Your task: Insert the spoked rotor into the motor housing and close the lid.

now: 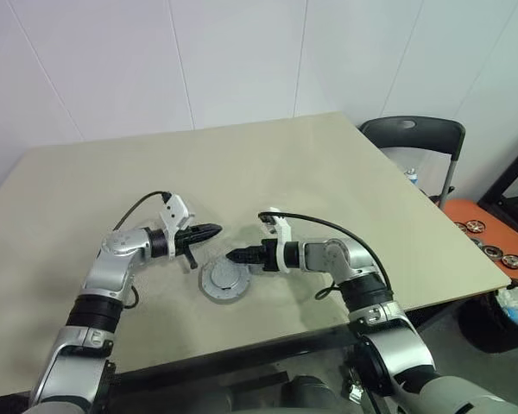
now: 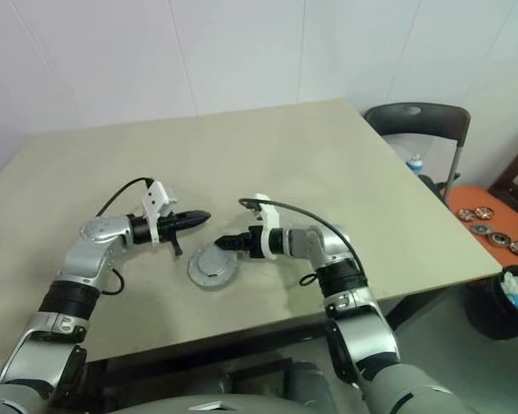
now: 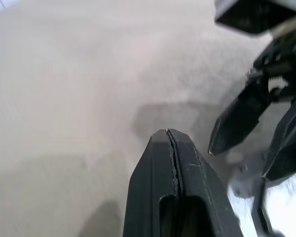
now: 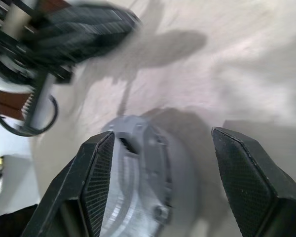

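Lid (image 1: 224, 281) sits atop motor housing on beige table (image 1: 345, 172), between my two grippers. L gripper (image 1: 209, 230) pressed together, empty, just above-left of it. R gripper (image 4: 163, 182) spread apart, straddling the assy w/o gripping. Silver-grey metal disc w/ cut-outs, notched edge: I'd judge it rigid, heavyish, slick; grip by rim.

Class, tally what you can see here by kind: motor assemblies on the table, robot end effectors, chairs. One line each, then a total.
Closed motor assembly with lid: 1
End effectors: 2 (left end effector, right end effector)
Chair: 1
Total: 4
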`<move>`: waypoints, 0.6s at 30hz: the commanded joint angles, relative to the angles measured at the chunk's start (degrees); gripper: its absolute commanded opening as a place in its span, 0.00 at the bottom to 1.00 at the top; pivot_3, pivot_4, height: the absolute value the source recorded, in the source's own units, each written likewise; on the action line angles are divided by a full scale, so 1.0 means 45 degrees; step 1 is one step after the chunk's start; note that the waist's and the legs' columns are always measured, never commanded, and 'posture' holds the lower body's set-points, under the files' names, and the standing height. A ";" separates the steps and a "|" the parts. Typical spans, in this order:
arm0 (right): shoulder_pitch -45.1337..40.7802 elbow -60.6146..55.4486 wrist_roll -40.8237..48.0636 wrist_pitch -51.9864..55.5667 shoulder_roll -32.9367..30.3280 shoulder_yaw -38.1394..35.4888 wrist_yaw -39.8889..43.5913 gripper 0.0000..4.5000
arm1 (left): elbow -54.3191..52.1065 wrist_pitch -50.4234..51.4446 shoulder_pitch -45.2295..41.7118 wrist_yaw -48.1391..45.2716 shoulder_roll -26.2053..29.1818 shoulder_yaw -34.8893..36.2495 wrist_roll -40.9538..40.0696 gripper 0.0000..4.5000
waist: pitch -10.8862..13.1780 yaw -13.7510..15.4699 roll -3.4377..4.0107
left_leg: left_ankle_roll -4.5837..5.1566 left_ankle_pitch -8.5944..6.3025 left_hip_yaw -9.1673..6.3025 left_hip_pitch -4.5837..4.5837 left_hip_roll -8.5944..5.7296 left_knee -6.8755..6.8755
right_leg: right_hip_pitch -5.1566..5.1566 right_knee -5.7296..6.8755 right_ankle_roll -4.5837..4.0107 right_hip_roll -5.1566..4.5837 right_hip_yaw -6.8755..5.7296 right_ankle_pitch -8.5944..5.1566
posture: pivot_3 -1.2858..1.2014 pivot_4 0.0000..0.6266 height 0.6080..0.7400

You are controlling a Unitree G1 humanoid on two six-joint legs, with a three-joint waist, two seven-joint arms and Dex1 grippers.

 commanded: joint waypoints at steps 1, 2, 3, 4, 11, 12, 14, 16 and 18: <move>0.0023 -0.0301 0.0083 0.0036 -0.0497 -0.0026 0.0366 0.72 | -0.1130 0.0881 0.0172 -0.0714 0.0015 0.0216 -0.0983 0.00 | 0.0000 0.0005 0.0000 | 0.0000 0.0000 0.0000 -0.0001 -0.0001 0.0000 | 0.0000 -0.0001 0.0000 0.0000 0.0000 0.0000 | 0.52 0.00 1.00; 0.0101 -0.0377 0.0102 0.0129 -0.0697 0.0013 0.0475 0.72 | -0.1436 0.1235 0.0320 -0.0965 0.0058 0.0120 -0.1188 0.00 | 0.0000 0.0003 0.0000 | 0.0001 0.0000 0.0000 -0.0001 -0.0001 0.0000 | 0.0001 -0.0001 0.0000 0.0000 0.0000 0.0000 | 0.52 0.00 1.00; 0.0204 -0.0498 0.0124 0.0244 -0.0939 0.0074 0.0617 0.72 | -0.1738 0.1568 0.0495 -0.1215 0.0135 0.0001 -0.1346 0.00 | 0.0000 0.0004 0.0000 | 0.0001 -0.0001 0.0000 -0.0001 -0.0001 0.0000 | 0.0003 -0.0003 0.0000 -0.0001 0.0000 0.0000 | 0.52 0.00 1.00; 0.0316 -0.0637 0.0141 0.0357 -0.1204 0.0128 0.0750 0.72 | -0.1900 0.1770 0.0643 -0.1338 0.0192 -0.0064 -0.1396 0.00 | 0.0000 0.0006 0.0000 | 0.0002 -0.0001 0.0000 -0.0001 -0.0002 0.0001 | 0.0004 -0.0003 0.0000 -0.0001 0.0000 0.0000 | 0.52 0.00 1.00; 0.0770 -0.1381 0.0242 0.0918 -0.1760 0.0523 0.1153 0.72 | -0.2286 0.2528 0.1127 -0.1781 0.0791 -0.0613 -0.0926 0.00 | 0.0000 0.0029 -0.0001 | 0.0004 0.0000 -0.0003 0.0030 0.0002 0.0025 | 0.0046 0.0003 0.0001 0.0007 -0.0011 -0.0001 | 0.52 0.00 1.00; 0.0857 -0.1495 0.0258 0.1005 -0.1757 0.0617 0.1177 0.72 | -0.2295 0.2556 0.1174 -0.1799 0.0918 -0.0743 -0.0761 0.00 | -0.0001 0.0028 -0.0001 | 0.0004 0.0000 -0.0004 0.0031 0.0001 0.0027 | 0.0049 0.0002 0.0001 0.0007 -0.0012 -0.0002 | 0.52 0.00 1.00; 0.1031 -0.1734 0.0285 0.1178 -0.1722 0.0802 0.1201 0.72 | -0.2259 0.2637 0.1218 -0.1779 0.1105 -0.0934 -0.0580 0.00 | -0.0001 0.0025 0.0000 | 0.0005 0.0000 -0.0003 0.0033 0.0001 0.0024 | 0.0051 -0.0001 0.0001 0.0007 -0.0011 -0.0002 | 0.52 0.00 1.00; 0.1176 -0.1968 0.0347 0.1348 -0.1648 0.0936 0.1201 0.72 | -0.2188 0.2760 0.1265 -0.1836 0.1233 -0.1084 -0.0465 0.00 | -0.0001 0.0031 -0.0002 | 0.0006 -0.0001 -0.0004 0.0031 0.0001 0.0024 | 0.0051 -0.0003 0.0001 0.0007 -0.0011 -0.0002 | 0.52 0.00 1.00; 0.1290 -0.2207 0.0443 0.1543 -0.1580 0.1004 0.1209 0.72 | -0.2267 0.2905 0.1369 -0.1902 0.1326 -0.1155 -0.0444 0.00 | -0.0003 0.0025 -0.0004 | 0.0006 -0.0001 -0.0005 0.0035 0.0001 0.0024 | 0.0052 -0.0001 0.0001 0.0006 -0.0011 -0.0002 | 0.52 0.00 1.00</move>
